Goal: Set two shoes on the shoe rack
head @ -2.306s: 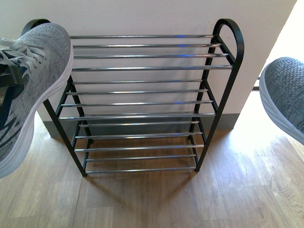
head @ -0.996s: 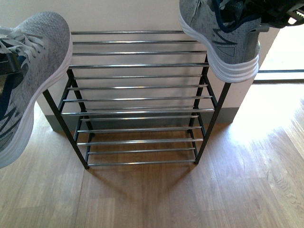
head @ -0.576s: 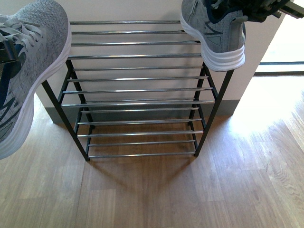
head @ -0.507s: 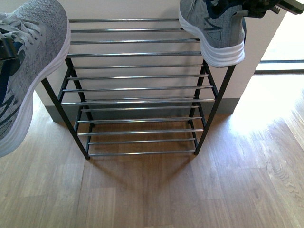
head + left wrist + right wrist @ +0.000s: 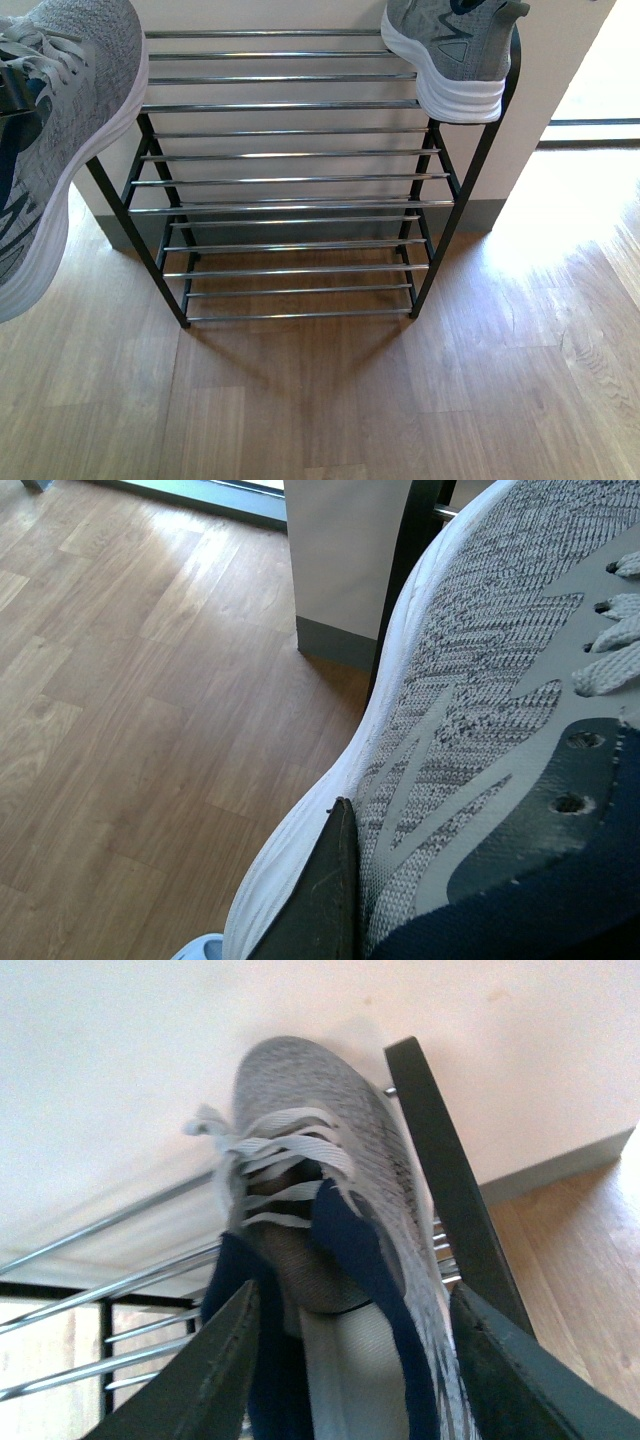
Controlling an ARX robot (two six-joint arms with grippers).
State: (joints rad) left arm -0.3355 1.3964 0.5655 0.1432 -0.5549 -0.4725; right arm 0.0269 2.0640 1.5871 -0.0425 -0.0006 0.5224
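Grey sneakers: 2, the left sneaker (image 5: 60, 150) and the right sneaker (image 5: 450, 50). Shoe rack (image 5: 290, 180): 1, showing 3 rod shelves.

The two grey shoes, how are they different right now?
The right shoe sits on the top shelf of the shoe rack, at its right end; the left shoe hangs in the air beside the rack's left side, on no shelf. The right shoe stands flat on its sole, while the left shoe is tipped steeply, toe up. Both are grey knit with white soles and navy lining.
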